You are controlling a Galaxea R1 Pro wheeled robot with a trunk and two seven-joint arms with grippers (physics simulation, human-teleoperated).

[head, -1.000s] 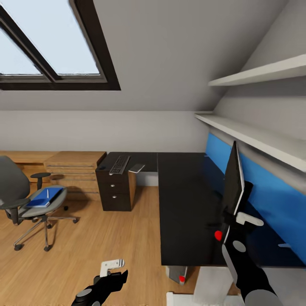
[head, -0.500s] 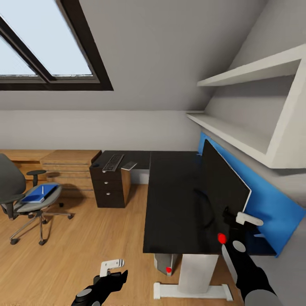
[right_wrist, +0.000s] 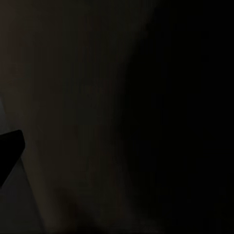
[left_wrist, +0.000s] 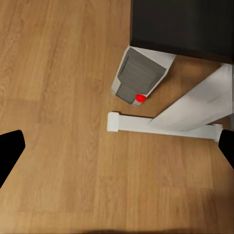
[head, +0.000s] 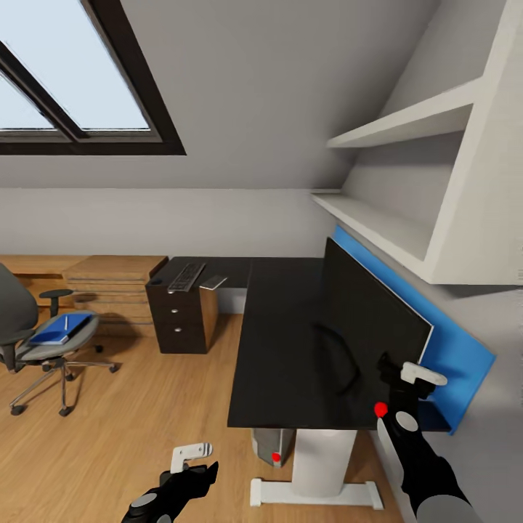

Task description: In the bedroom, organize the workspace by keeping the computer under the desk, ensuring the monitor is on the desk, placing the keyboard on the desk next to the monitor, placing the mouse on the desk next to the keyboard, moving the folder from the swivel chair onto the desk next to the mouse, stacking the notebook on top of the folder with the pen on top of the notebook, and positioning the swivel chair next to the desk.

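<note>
My right gripper (head: 402, 383) is shut on the lower corner of the monitor (head: 363, 327), by its red dot. The wide black screen stands over the desk (head: 280, 356), along its blue back panel. Up close, the monitor (right_wrist: 146, 97) is a dark surface. The computer (head: 273, 445) (left_wrist: 139, 78) stands on the floor under the desk. The keyboard (head: 185, 276), the mouse (head: 155, 280) and the grey notebook (head: 213, 282) lie on the desk's far wing. The swivel chair (head: 33, 341) at the left carries the blue folder (head: 55, 330) and the pen (head: 66, 322). My left gripper (head: 190, 457) (left_wrist: 117, 146) hangs open over the floor.
Light wooden cabinets (head: 109, 280) line the back wall left of the black drawer unit (head: 181, 319). White shelves (head: 378, 225) jut out above the blue panel. The desk's white leg (head: 319, 461) and foot stand beside the computer. Wooden floor (head: 138, 407) lies open between chair and desk.
The whole view has shifted with the camera. The monitor in my right gripper has swung from edge-on to lying along the blue back panel. The left arm keeps its pose.
</note>
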